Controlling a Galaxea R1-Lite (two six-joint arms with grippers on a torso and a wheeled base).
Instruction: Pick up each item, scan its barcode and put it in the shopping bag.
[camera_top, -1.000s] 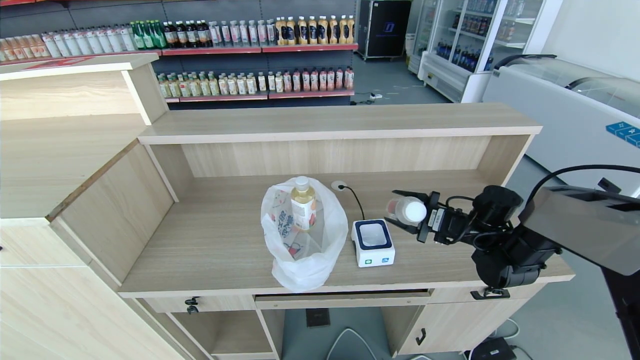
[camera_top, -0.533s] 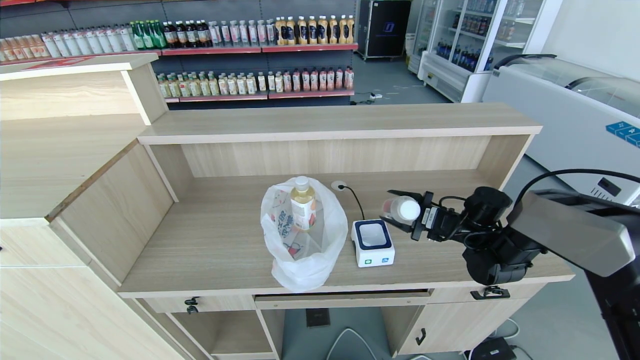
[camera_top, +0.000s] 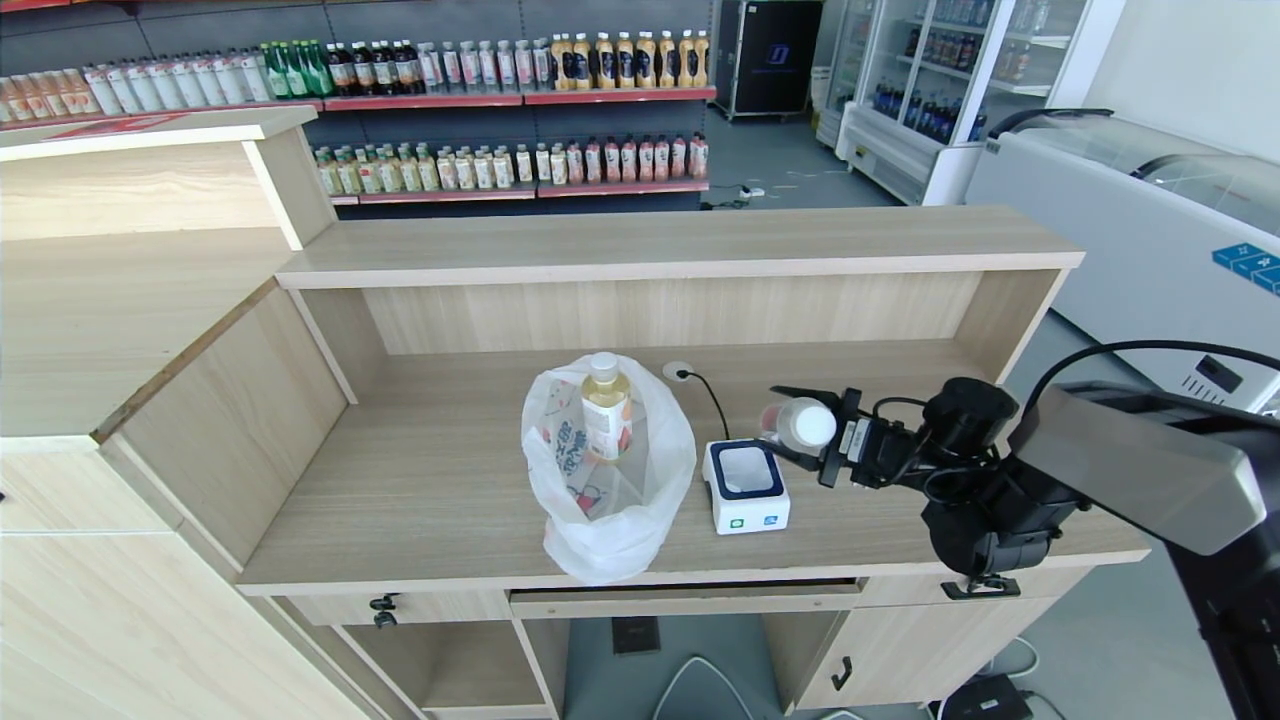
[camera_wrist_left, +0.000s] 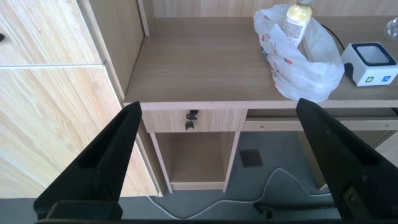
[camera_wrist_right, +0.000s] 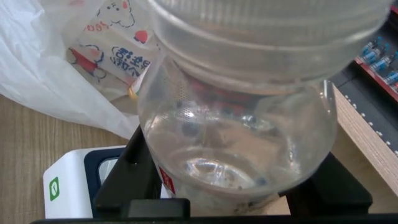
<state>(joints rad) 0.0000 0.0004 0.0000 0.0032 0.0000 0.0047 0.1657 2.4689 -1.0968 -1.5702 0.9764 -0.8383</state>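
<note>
- Worktop (camera_top: 450, 480): pale wood-grain board, matt and smooth, with the same finish along its front edge.
- Shopping bag (camera_top: 610, 540): thin white plastic, half see-through, crinkled, with a soft sheen.
- Tea bottle (camera_top: 606, 410) in the bag: clear, smooth plastic with a printed wrap label.
- Scanner (camera_top: 745, 485) near the front edge: smooth white plastic shell with a dark glossy window on top.
- Clear bottle (camera_top: 808, 426): transparent glossy plastic with fine ridges around one band and a matt white cap.
- Right gripper (camera_top: 783, 425), clamped on the clear bottle: hard, black and matt.
- Left gripper (camera_wrist_left: 217, 112): its wide-apart fingers (camera_wrist_left: 99, 168) are plain matt black.
</note>
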